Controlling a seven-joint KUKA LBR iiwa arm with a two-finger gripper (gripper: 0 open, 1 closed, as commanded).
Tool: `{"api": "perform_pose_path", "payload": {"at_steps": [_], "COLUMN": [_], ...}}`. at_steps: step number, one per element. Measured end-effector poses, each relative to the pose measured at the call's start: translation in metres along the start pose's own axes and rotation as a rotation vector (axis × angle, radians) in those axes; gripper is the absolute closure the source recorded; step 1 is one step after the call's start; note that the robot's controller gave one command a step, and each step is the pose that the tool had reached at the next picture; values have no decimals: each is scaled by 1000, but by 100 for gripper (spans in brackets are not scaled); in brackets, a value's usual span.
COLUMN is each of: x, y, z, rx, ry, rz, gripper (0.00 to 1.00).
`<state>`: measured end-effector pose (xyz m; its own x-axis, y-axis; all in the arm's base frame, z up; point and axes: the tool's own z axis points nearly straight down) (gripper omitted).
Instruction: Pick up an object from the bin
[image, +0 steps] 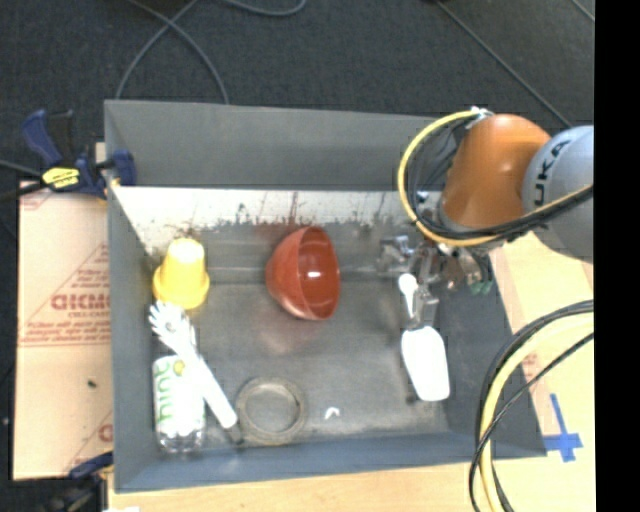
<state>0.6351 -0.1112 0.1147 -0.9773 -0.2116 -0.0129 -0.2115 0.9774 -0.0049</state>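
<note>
White oblong object (426, 366), pincer (416, 300) just beside

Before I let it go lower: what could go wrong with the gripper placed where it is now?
1. The gripper hangs by the upper end of the white rounded object, not over its middle, so a grasp might tip it or miss.
2. That object lies close to the bin's right wall; a descent could scrape the wall.
3. Its surface looks smooth, so it may slip.

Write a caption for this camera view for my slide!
Gripper hovers next to a white oblong object at the bin's right, with a red bowl and yellow cup farther left.
</note>
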Motion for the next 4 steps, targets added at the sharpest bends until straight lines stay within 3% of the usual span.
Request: {"api": "perform_pose_path", "payload": {"at_steps": [1, 2, 3, 4], "x": [7, 0, 8, -33], "y": [-6, 1, 2, 72], "z": [-20, 24, 35, 42], "rx": [1, 0, 2, 5], "ry": [-6, -1, -7, -9], "rz": [159, -230, 248, -151], "gripper": [0, 0, 0, 0]}}
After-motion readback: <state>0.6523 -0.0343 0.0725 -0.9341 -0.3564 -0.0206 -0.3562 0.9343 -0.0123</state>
